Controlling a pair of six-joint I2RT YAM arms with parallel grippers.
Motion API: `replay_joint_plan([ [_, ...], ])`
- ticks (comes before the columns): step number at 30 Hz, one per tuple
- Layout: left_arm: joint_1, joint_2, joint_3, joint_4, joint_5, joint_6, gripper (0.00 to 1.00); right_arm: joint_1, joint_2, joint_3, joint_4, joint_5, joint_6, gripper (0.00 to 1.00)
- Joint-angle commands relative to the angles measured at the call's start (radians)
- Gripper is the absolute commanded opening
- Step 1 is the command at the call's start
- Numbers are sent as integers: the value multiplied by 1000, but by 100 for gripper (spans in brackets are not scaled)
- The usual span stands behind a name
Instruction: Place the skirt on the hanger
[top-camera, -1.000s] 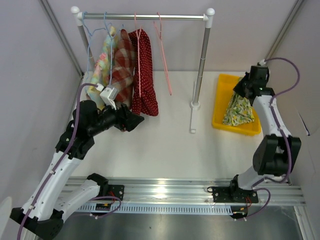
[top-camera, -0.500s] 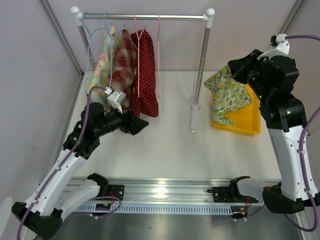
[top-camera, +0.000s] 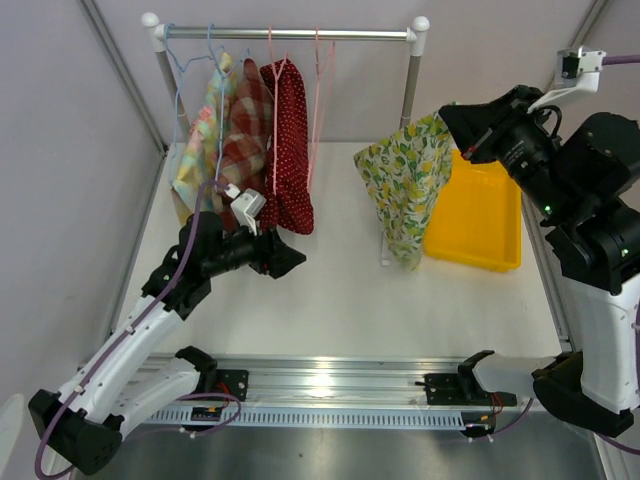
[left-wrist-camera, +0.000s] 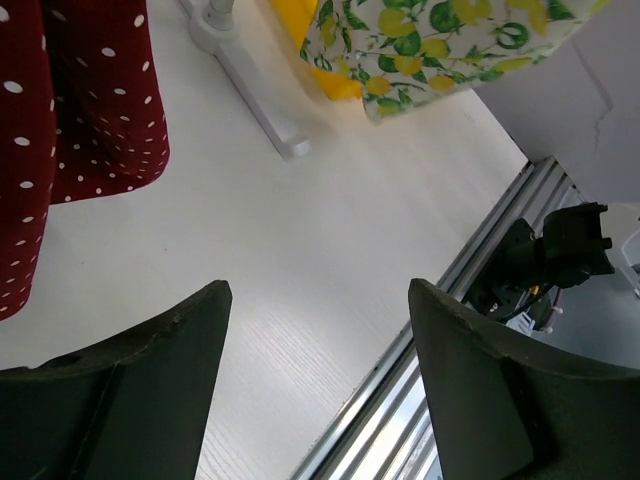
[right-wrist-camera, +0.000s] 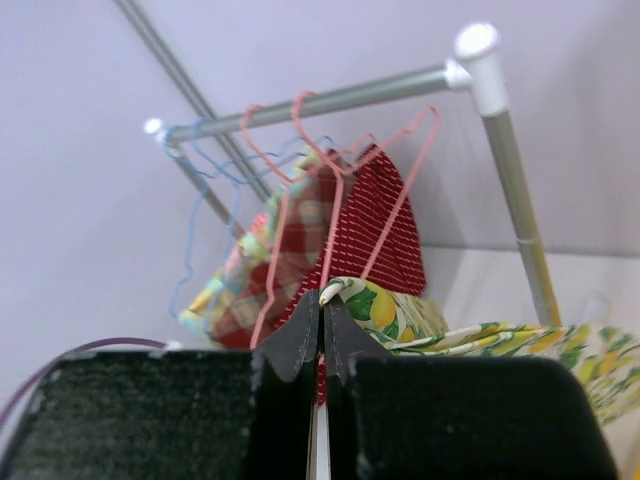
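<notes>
The skirt, white with yellow lemons and green leaves, hangs in the air from my right gripper, which is shut on its top edge. It dangles beside the rack's right post, left of the yellow tray. An empty pink hanger hangs on the rail right of the red dotted garment; it also shows in the right wrist view. My left gripper is open and empty over the table, below the hung garments. The skirt's hem shows in the left wrist view.
The rack rail holds a pastel garment, a plaid garment and a red dotted garment on hangers. The right post stands on a white foot. A yellow tray lies at the right.
My right gripper has lifted the skirt out of the yellow tray and carried it left, towards the rack's right post. My left gripper has moved slightly down and right.
</notes>
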Motion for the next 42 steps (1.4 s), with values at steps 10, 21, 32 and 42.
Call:
replay_joint_plan([
  [10,-24,21,-65,140,28,-70,78,8,-48,20,-1,-197,30,0],
  [21,-50,12,-163,128,-92,-156,78,-319,-92,-909,98,-211,124,4],
  [32,-231,131,-304,152,-308,-280,75,-46,-118,-913,-15,161,136,69],
  [42,-211,298,-203,106,-443,-248,78,610,-125,-1063,61,404,415,54],
])
